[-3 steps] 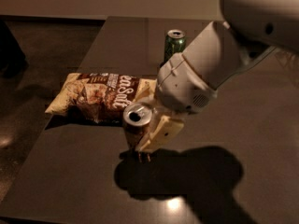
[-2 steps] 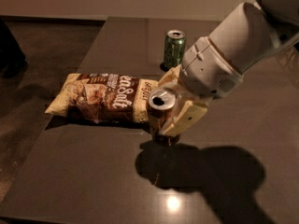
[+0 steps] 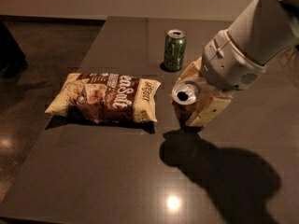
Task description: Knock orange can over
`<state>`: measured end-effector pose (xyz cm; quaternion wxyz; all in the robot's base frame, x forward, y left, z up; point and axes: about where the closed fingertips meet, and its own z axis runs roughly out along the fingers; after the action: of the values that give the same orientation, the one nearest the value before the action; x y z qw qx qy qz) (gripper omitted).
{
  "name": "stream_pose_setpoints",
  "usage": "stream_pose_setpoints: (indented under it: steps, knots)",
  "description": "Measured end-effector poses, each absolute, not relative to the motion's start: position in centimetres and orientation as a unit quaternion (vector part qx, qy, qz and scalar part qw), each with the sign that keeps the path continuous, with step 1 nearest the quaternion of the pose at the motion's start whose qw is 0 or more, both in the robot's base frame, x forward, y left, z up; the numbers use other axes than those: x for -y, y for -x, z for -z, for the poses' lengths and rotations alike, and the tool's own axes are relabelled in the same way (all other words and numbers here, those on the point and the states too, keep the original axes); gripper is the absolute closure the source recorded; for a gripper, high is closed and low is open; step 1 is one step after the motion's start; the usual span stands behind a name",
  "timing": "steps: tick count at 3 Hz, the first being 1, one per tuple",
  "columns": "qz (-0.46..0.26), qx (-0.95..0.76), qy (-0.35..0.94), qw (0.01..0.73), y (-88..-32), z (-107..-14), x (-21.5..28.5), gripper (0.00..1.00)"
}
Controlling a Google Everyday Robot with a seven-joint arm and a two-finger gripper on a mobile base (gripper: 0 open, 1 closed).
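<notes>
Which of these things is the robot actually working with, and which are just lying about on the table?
In the job:
- orange can, near the middle of the table
- gripper, its fingers on either side of that can

Just lying about:
- green can, upright behind
- snack bag, flat to the left

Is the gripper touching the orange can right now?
Touching. In the camera view the gripper has its cream fingers flush against the sides of the orange can, with no gap visible.

Cream gripper (image 3: 192, 101) around brownish-orange can (image 3: 185, 95)
</notes>
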<state>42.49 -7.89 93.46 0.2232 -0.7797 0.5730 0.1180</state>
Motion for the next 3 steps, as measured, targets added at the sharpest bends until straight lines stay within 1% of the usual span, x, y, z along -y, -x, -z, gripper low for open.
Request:
stream_pose_setpoints:
  steps: [2,3]
  knots:
    - [-0.01,-0.529,0.827,0.189,-43.0,-92.2,10.7,1.0]
    - [0.042,-0.499,0.85,0.167,-42.8,-91.5,11.2,0.85]
